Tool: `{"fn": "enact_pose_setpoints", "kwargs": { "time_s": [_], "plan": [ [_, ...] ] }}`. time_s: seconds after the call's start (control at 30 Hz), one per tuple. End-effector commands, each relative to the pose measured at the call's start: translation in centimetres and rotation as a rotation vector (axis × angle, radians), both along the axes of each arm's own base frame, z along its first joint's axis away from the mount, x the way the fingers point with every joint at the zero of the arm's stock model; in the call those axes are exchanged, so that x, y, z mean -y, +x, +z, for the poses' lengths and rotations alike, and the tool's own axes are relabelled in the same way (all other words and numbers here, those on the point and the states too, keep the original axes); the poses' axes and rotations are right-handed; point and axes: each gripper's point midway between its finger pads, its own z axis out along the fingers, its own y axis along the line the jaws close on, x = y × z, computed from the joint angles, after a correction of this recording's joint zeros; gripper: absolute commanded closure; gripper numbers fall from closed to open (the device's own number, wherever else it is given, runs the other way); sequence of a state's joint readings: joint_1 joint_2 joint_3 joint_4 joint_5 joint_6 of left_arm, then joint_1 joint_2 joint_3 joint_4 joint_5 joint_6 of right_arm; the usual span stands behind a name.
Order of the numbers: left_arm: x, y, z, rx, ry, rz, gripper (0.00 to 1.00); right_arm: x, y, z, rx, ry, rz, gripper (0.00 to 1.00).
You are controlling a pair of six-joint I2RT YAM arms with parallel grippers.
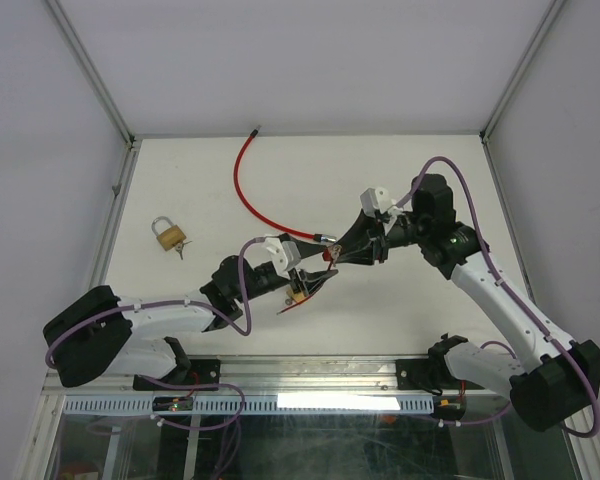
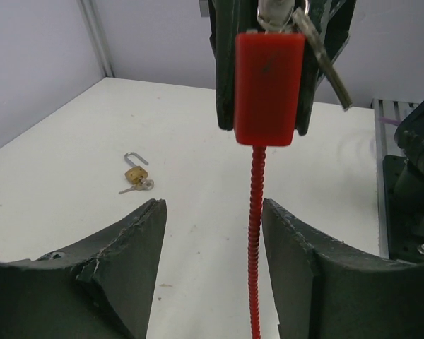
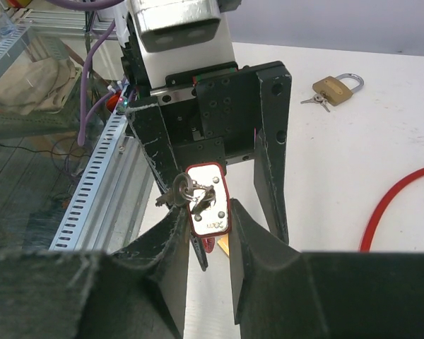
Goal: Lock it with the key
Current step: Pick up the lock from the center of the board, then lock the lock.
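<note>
Nearest the camera, two black-and-white robot arms rose from their bases at the front edge of a white table [image 1: 400, 180] and leaned inward until their ends met over its middle.

The left gripper [image 2: 212, 205] stood open. Its two dark fingers [image 2: 138, 240] were spread apart and held nothing. It faced the right gripper head-on, with one finger on each side of what the right gripper held, touching neither side.

The right gripper [image 3: 208, 212] was clamped tight on the red cable lock [image 2: 268, 85], gripping its blocky red body from both sides and holding it up off the table. A bunch of silver keys [image 3: 180, 189] hung on a ring at the metal end face of the lock body. Whether one key sat in the keyhole could not be made out.

From the other end of the lock body, the red cable [image 1: 242, 180] dropped down between the left gripper's open fingers. A separate, thicker red cable ran across the table in a long curve toward the far edge, where one end lay.

Farther off on the left side of the table, well apart from both grippers, a brass padlock [image 1: 167, 234] lay flat with its shackle swung open. A small key [image 2: 138, 186] rested just beside it.
</note>
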State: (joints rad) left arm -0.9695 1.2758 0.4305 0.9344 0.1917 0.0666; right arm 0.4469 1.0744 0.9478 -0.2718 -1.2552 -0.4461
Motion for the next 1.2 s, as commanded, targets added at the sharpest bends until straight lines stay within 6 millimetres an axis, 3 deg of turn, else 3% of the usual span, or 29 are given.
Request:
{"fn": "enact_pose_setpoints", "kwargs": {
  "time_s": [0.0, 0.13, 0.33, 0.4, 0.53, 0.67, 0.8, 0.93, 1.17],
  "plan": [
    [1.1, -0.9, 4.4, 0.067, -0.121, -0.066, 0.44, -0.1, 0.4, 0.6, 0.043, 0.024, 0.001, 1.0],
    [1.8, -1.3, 4.6, 0.062, -0.125, -0.109, 0.53, -0.1, 0.3, 0.4, 0.046, 0.025, 0.011, 1.0],
    [2.2, -1.6, 4.4, 0.07, -0.114, -0.135, 0.96, 0.0, -0.1, 0.1, 0.051, 0.026, 0.029, 1.0],
    [2.0, -1.8, 4.5, 0.082, -0.111, -0.141, 1.0, 0.2, 0.0, -0.3, 0.08, 0.01, 0.024, 0.84],
    [1.1, -1.1, 3.3, 0.095, -0.021, -0.078, 1.0, 1.7, 1.2, -1.0, 0.179, -0.067, -0.049, 0.42],
    [-0.7, 0.7, 1.9, 0.134, 0.122, 0.039, 1.0, 4.1, 2.1, -1.6, 0.281, -0.158, -0.127, 0.23],
    [-2.3, 2.9, 0.6, 0.13, 0.299, 0.156, 1.0, 5.2, 2.1, -0.8, 0.325, -0.157, -0.171, 0.21],
    [-3.0, 4.5, -1.6, 0.05, 0.501, 0.22, 1.0, 4.6, 1.3, 0.4, 0.278, -0.084, -0.139, 0.21],
    [-3.3, 4.4, -2.8, 0.027, 0.561, 0.213, 1.0, 3.6, 2.9, 1.3, 0.069, -0.028, -0.218, 0.41]
  ]
}}
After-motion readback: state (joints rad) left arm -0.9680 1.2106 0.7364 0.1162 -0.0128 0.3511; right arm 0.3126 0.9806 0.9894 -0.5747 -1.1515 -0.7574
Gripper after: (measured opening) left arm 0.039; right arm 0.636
